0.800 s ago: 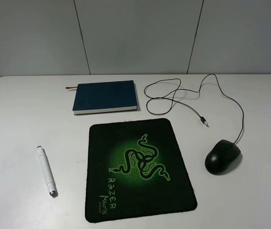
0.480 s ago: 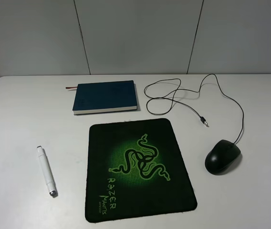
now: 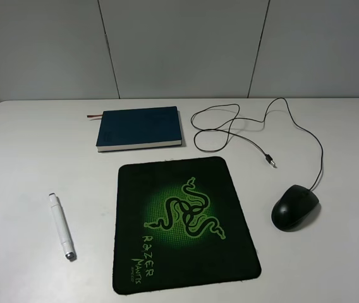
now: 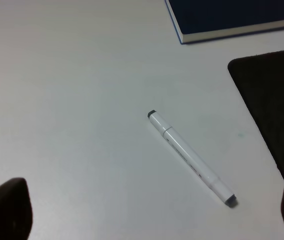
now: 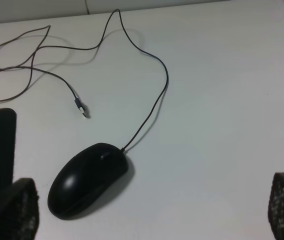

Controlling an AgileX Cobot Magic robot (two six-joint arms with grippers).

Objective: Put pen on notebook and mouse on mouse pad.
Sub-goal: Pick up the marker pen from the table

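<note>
White pen (image 3: 61, 227) lies on bare table (image 3: 21, 158) at far left, silver tip at near end, well apart from notebook (image 3: 140, 128). Notebook closed, flat, just behind mouse pad (image 3: 167, 189), ribbon poking out left end. Cable (image 5: 167, 82) loops right of notebook, plug (image 3: 270, 161) loose on table. Black mouse (image 3: 295, 207) sits right of pad, not touching it. I see left jaws spread wide over pen, holding nothing; right jaws wide over mouse, also holding nothing.
</note>
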